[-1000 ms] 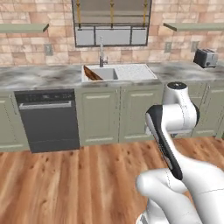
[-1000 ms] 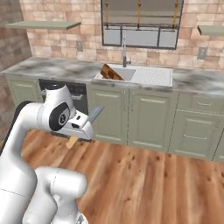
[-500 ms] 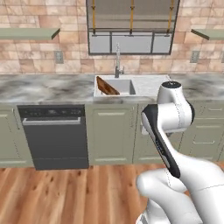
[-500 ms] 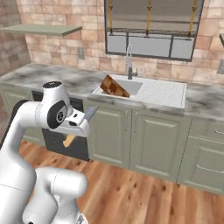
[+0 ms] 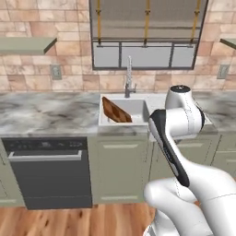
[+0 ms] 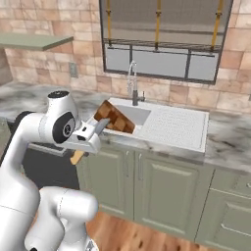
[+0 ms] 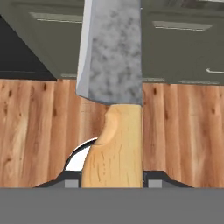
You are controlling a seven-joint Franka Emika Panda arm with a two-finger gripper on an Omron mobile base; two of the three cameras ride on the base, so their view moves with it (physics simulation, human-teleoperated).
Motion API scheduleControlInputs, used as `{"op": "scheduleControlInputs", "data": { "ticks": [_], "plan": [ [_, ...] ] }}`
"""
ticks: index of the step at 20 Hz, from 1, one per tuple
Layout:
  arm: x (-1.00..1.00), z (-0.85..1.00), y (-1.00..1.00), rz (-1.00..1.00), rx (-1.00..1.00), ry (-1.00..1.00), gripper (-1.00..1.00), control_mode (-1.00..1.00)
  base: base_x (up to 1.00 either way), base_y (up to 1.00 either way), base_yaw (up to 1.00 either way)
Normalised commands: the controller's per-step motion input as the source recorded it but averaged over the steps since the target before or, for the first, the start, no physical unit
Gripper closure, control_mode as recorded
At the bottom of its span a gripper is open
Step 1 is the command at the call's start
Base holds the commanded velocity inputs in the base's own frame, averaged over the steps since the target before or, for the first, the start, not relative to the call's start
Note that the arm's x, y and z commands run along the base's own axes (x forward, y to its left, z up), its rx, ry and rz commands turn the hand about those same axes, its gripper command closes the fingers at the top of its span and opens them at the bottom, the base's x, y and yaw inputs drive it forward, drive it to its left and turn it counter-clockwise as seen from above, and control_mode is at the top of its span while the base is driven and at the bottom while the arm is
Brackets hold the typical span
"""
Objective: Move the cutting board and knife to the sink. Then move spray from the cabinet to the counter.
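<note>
Claw [image 7: 112,181]: closed on the knife [image 7: 111,87]; at lower centre of the hand view I see the tan handle clamped between the two finger tips, with the mottled grey blade running up to the top edge. In the right base view the claw [image 6: 90,139] sits at left of centre, below counter level, with the handle end poking out beneath it.

Cutting board [image 5: 115,110]: checkered wood, already in the basin, leaning tilted against its left wall, centre of the left base view.

Sink [image 6: 171,128]: white basin with a wide rim and a coiled silver faucet [image 5: 128,77] behind it, centre of both base views.

Step in hand: I judge this to be carrying the knife to the sink; the board's leg is done, the spray leg not yet begun.

Next move calls for: raising the claw above the rim, reaching over the basin and releasing the knife beside the board, as I read it; the blade should stay clear of the faucet and the leaning board.

Counter [image 5: 46,120]: grey-and-white marbled stone on either side of the sink.

Room: brick-tile backsplash, window [image 5: 147,34] at top centre, black dishwasher [image 5: 46,173] at lower left of the left base view, pale green cabinet doors [image 6: 152,188] below the sink, wooden plank floor [image 7: 39,131].
</note>
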Motion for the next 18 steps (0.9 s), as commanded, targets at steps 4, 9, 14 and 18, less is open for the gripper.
{"op": "scheduleControlInputs", "data": {
  "ticks": [4, 9, 14, 18],
  "plan": [
    [0.0, 0.0, 0.0, 0.0, 0.0, 0.0, 1.0, 1.0, 1.0, 0.0, 0.02],
    [0.0, 0.0, 0.0, 0.0, 0.0, 0.0, 1.0, 1.0, 1.0, 0.0, 0.03],
    [0.0, 0.0, 0.0, 0.0, 0.0, 0.0, 1.0, 1.0, 0.93, 0.04, 0.04],
    [-0.04, 0.0, 0.11, 0.06, 0.0, 0.06, 1.0, -1.0, 0.13, 0.02, 0.01]
  ]
}}
